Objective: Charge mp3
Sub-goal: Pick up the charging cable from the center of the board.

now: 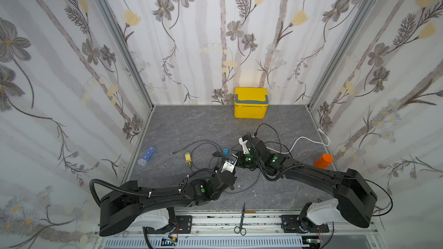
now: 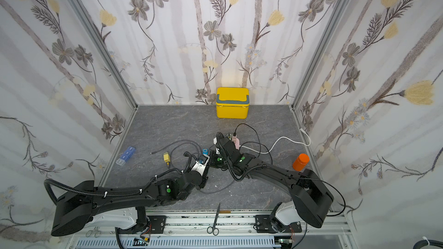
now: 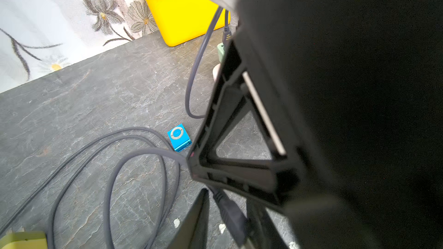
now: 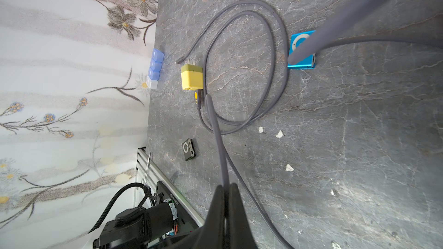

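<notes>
Handover of grey cable [image 4: 217,140] above the tabletop [image 1: 191,125]. The right end effector [image 4: 226,188] has its fingers pressed together on the cable and holds one run clear of the surface (probably so that the plug end sits within reach of the other arm). The left end effector [image 3: 225,221] brackets the cable's dark plug [image 3: 230,211]. A sliver of gap shows on one side, and the fingers are still closing, not yet clamped on the plug.

The blue mp3 player [image 1: 225,151] lies flat and face up at 12 o'clock of the two meeting end effectors. It is near them but untouched, and nothing is seen plugged into it. The yellow charger [image 4: 191,79] rests at 9 o'clock of them, with a thin lead in its socket. A black player [image 4: 189,150] lies apart, seen only from the right wrist.

Containers:
- **Yellow box [image 1: 250,106]:** stands at the 12 o'clock edge of the tabletop, lid shut and handle folded flat (contents hidden).
- **Blue pill organiser [image 1: 146,155]:** lies at 9 o'clock with its lids down, and any filling is too small to tell.
- **Orange jar [image 1: 323,161]:** stands at 3 o'clock, capped and opaque.

None of the three appears needed for charging.
</notes>
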